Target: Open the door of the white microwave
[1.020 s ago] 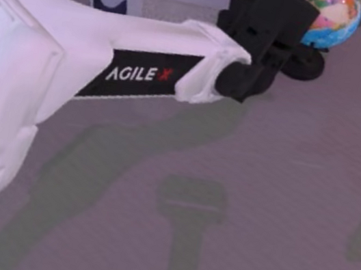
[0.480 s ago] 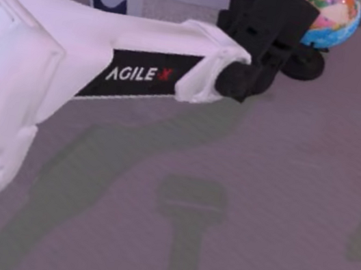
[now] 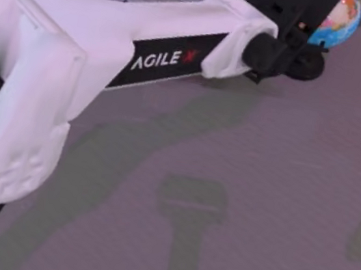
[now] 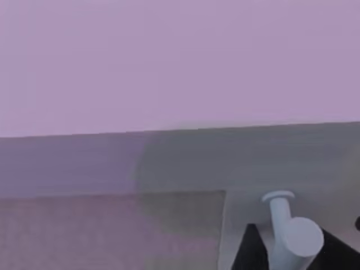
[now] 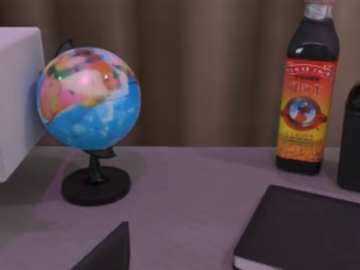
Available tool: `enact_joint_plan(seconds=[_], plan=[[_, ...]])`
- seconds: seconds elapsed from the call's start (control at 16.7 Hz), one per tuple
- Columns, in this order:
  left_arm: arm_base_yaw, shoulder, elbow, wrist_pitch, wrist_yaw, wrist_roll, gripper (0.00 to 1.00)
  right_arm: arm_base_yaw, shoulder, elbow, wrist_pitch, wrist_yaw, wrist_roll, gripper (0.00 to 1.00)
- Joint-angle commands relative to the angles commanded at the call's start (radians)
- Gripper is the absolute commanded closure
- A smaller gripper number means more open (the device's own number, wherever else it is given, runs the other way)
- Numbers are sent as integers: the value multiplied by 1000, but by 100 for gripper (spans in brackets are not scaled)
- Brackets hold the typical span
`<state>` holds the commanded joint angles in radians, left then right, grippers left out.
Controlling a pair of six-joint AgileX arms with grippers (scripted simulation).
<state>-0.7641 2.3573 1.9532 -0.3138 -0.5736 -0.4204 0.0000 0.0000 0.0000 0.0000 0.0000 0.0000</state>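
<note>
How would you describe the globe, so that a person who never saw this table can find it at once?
Start at the white microwave at the back of the table. Just beside it, on the top view's right, stands the globe, a blue ball with pink and orange lands on a round black foot. The dark bottle and the black book nearby are not round.

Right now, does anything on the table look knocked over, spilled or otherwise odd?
Nothing stands out. The globe stands upright on its stand beside the white microwave, the sauce bottle is upright and capped, and the black book lies flat. No spill shows on the table.
</note>
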Motion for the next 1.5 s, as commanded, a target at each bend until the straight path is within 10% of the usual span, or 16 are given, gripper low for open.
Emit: enact_joint_plan(seconds=[0.66,1.5], plan=[[63,301,860,-935,236,-132,100,0,0,0,0,0,0,0],[76,331,952,-1033,275,-150,100,0,0,0,0,0,0,0]])
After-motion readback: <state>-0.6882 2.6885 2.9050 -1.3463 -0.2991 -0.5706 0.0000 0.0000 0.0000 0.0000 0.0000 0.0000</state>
